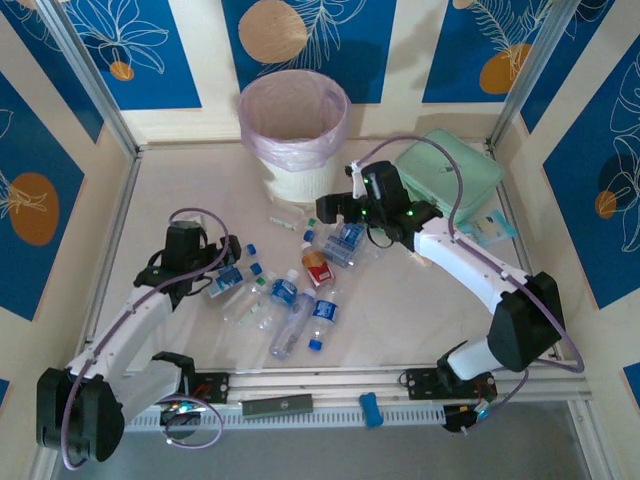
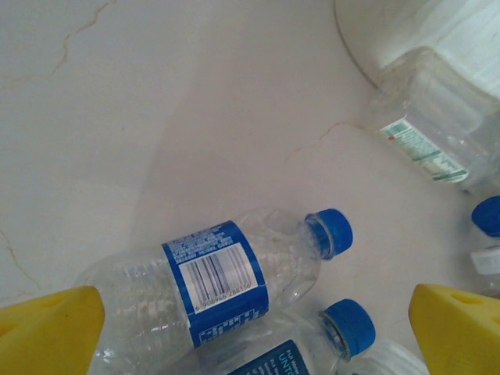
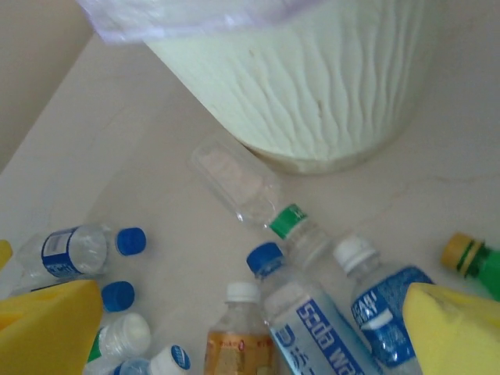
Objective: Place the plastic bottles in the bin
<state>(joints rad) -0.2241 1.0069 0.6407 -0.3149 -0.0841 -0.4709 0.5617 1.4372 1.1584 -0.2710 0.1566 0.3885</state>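
As both arms hang over the scattered plastic bottles, we find the left gripper spread wide and empty. A blue-labelled bottle lies on its side just ahead of its yellow fingers, lengthwise across the gap, so we judge the wrist needs a turn before closing. The right gripper also stands wide, holding nothing. A blue-capped bottle sits between its fingers and the bin rises just beyond, close enough, we judge, for a short carry
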